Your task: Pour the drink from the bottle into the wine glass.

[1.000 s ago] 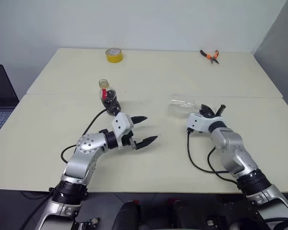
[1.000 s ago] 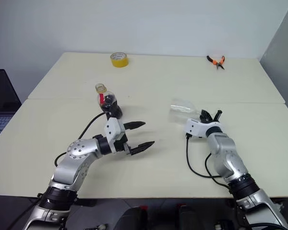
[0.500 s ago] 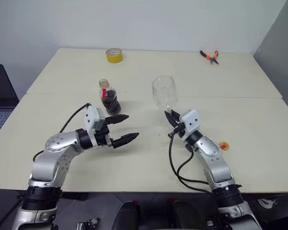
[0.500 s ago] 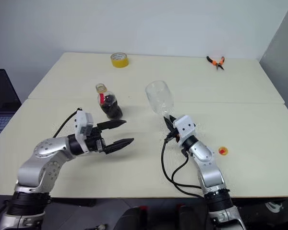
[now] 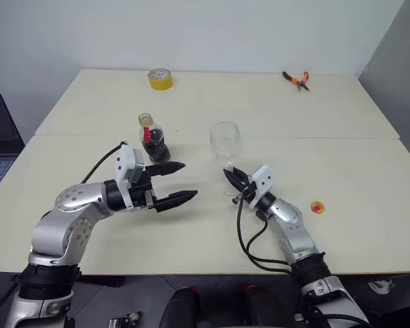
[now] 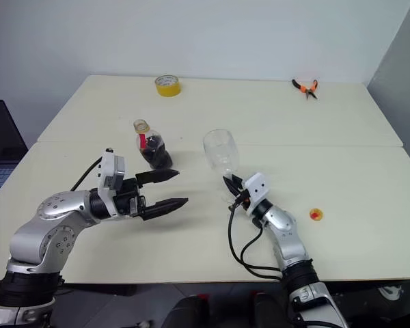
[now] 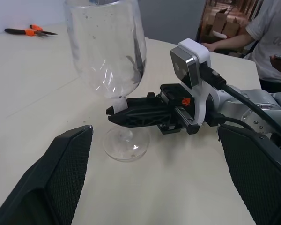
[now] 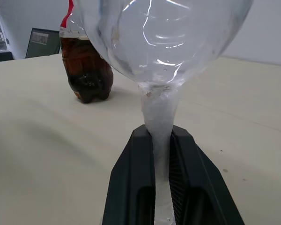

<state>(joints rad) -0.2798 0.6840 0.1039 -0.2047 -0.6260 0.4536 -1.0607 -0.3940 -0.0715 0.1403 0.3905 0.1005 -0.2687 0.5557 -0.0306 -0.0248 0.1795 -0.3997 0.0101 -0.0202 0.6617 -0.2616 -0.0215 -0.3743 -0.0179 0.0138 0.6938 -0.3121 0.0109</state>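
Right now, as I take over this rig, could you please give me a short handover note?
Right gripper: shut on the stem of the wine glass, which stands upright on the table, foot down.
Left gripper: open and empty, hovering just in front of the bottle.
The bottle stands uncapped with the drink in its lower part. A small yellow cap lies on the table to the right of the right arm.
Done: cap off, glass upright.
Left: grasp the bottle and pour into the empty glass.
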